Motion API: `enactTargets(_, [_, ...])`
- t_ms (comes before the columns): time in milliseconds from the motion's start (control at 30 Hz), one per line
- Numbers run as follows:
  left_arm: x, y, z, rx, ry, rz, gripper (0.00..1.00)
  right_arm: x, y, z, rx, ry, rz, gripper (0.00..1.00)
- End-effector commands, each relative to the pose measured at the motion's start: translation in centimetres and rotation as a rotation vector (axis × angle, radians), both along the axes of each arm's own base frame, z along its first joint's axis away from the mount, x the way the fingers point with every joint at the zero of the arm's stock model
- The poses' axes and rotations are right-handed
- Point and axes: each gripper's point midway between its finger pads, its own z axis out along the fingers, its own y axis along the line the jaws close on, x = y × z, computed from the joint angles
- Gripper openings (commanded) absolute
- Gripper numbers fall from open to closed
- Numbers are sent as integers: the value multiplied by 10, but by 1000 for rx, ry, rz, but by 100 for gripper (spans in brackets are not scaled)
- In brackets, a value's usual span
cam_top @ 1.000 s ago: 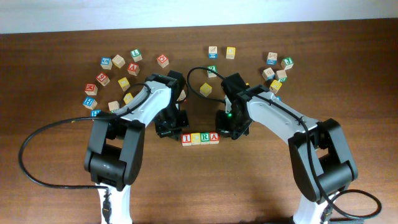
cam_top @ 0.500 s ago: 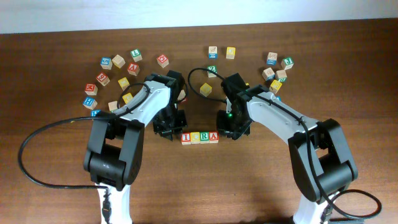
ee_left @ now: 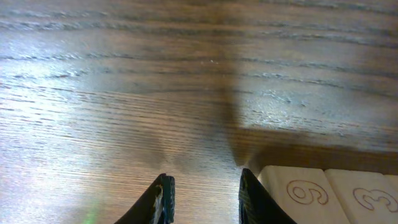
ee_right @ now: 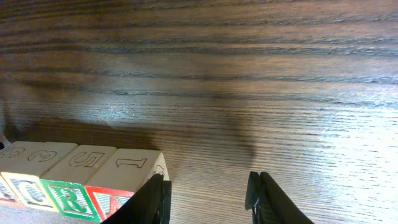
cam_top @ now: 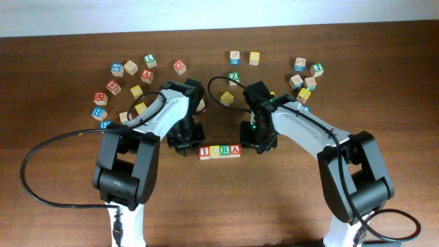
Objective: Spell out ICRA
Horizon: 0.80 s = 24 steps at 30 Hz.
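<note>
Four letter cubes stand in a row near the table's middle, reading ICRA: red I [cam_top: 205,152], yellow C [cam_top: 215,151], green R [cam_top: 226,151], red A [cam_top: 236,150]. My left gripper [cam_top: 184,144] sits low at the row's left end, open over bare wood [ee_left: 205,202]; one finger [ee_left: 252,199] stands right beside the I cube [ee_left: 298,193]. My right gripper [cam_top: 257,143] is at the row's right end, also open and empty [ee_right: 208,199]. Its left finger [ee_right: 155,199] is against the A cube [ee_right: 127,171], with the R cube [ee_right: 68,193] beside that.
Loose letter cubes are scattered at the back left [cam_top: 130,67] and back right [cam_top: 302,65]. A yellow cube [cam_top: 227,98] lies between the two arms. A black cable [cam_top: 41,147] loops off the left arm.
Both grippers went from shut to open. The left one drew slightly away from the row's left end. The four cubes stayed in place.
</note>
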Motion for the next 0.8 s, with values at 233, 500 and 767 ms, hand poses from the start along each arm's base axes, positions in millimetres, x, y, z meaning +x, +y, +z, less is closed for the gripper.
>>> enactTargets(233, [20,38,23,-4,-57,66,49,23,-49,30,1,20,-85,43])
enactTargets(500, [20,72,132,-66,-304,117,95,-11,-78,131,-57,-122,-97,98])
enactTargets(767, [-43,93,207,1,-482,126,94,-88,-102,235,-131,-456,-42,98])
